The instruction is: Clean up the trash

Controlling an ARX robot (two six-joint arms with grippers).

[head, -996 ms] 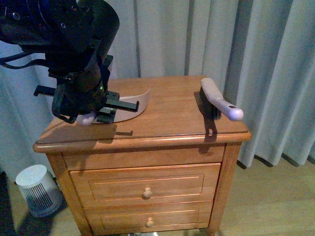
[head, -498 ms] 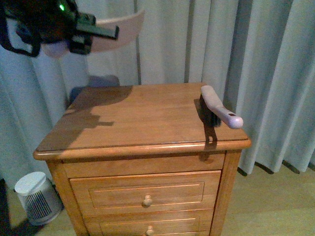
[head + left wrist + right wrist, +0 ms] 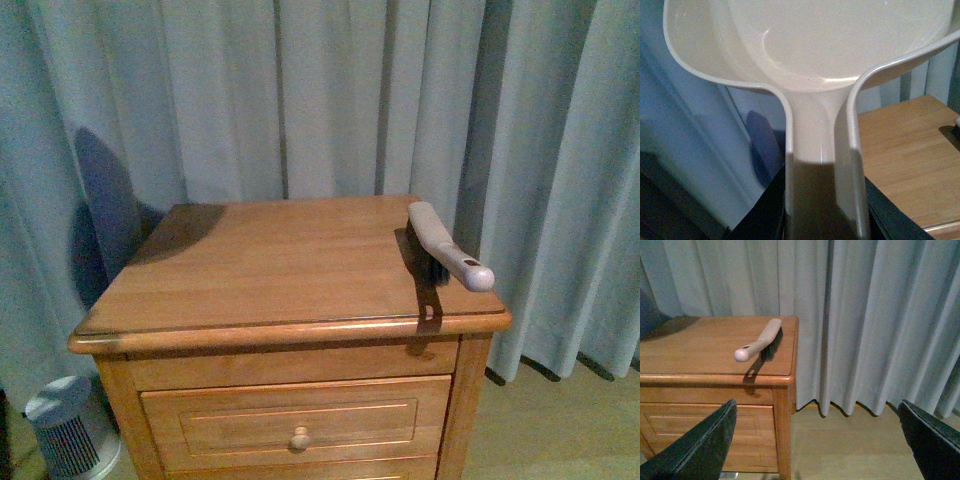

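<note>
The pale pink dustpan point(image 3: 840, 45) fills the left wrist view, its handle running down between the dark fingers point(image 3: 765, 210) of my left gripper point(image 3: 822, 220), which is shut on it. The pan hangs above and beside the wooden nightstand point(image 3: 905, 150). No trash shows in the pan or on the nightstand top point(image 3: 280, 260); it is out of view. The pink-handled brush point(image 3: 447, 245) lies near the top's right edge, handle pointing forward. My right gripper point(image 3: 820, 440) is open over the floor, right of the nightstand, with the brush point(image 3: 760, 340) ahead of it. Neither arm shows in the front view.
Grey curtains point(image 3: 330, 100) hang behind and to the right of the nightstand. A small white fan-like appliance point(image 3: 65, 425) stands on the floor at the lower left. Two drawers point(image 3: 300, 425) face forward. Wooden floor point(image 3: 850, 440) lies beside the nightstand.
My left arm lifted the dustpan off the nightstand top and up out of the front view, leaving only a shadow on the curtain. The brush stayed where it was.
</note>
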